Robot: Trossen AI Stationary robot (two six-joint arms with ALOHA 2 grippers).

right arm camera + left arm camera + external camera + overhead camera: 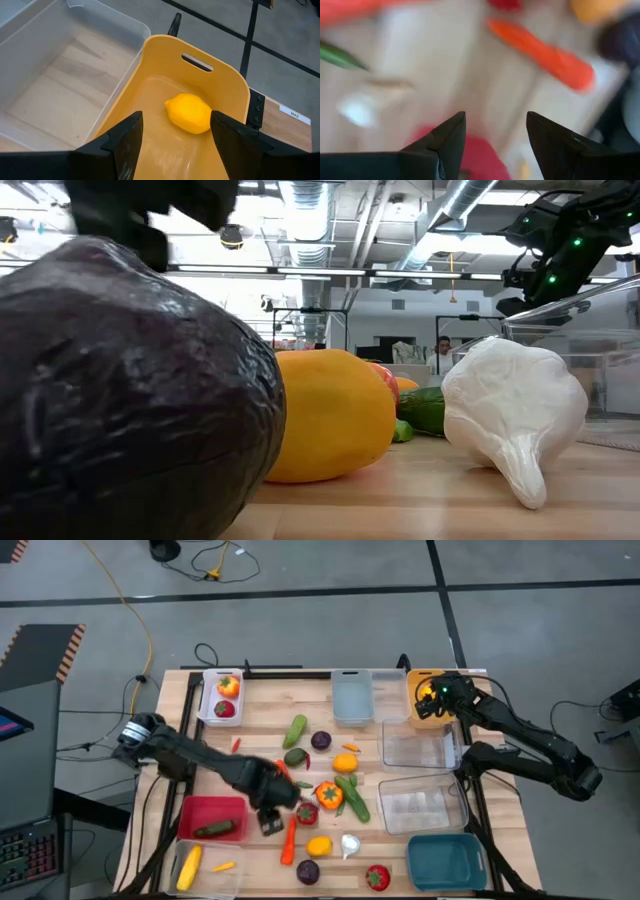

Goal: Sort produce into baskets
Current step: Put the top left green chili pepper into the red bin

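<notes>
Left pincer [271,823] hangs low over the middle of the worktop [270,705], fingers [446,137] parted with nothing between them; its wrist view is blurred, but the gap is plain; right pincer [432,700] sits over the far right corner, fingers [123,140] also spread and empty, poised above the orange-yellow basket [428,698]; a lemon [189,113] lies on that basket's floor, just beyond the right pincer's tips.

Baskets, biggest first: two clear bins [418,748] stacked along the worktop edge on the near side of the right pincer; teal bin [446,860] nearer still, at the corner; red bin [212,817] touching-close beside the left pincer, holding a green cucumber [215,829]; pale grey bin [352,697] beside the orange-yellow one; white bin [222,698] at the far left with two red-orange pieces inside.

Loose produce clustered just right of the left pincer: carrot [289,840] right beside it; orange pepper [329,795]; green cucumbers [352,796]; a second lemon [319,845]; purple round [308,871]; white garlic [349,845]; red tomato [377,878]; yellow corn [189,866] in a bin at the near left corner.

Low view: purple round, lemon and garlic fill the foreground.
</notes>
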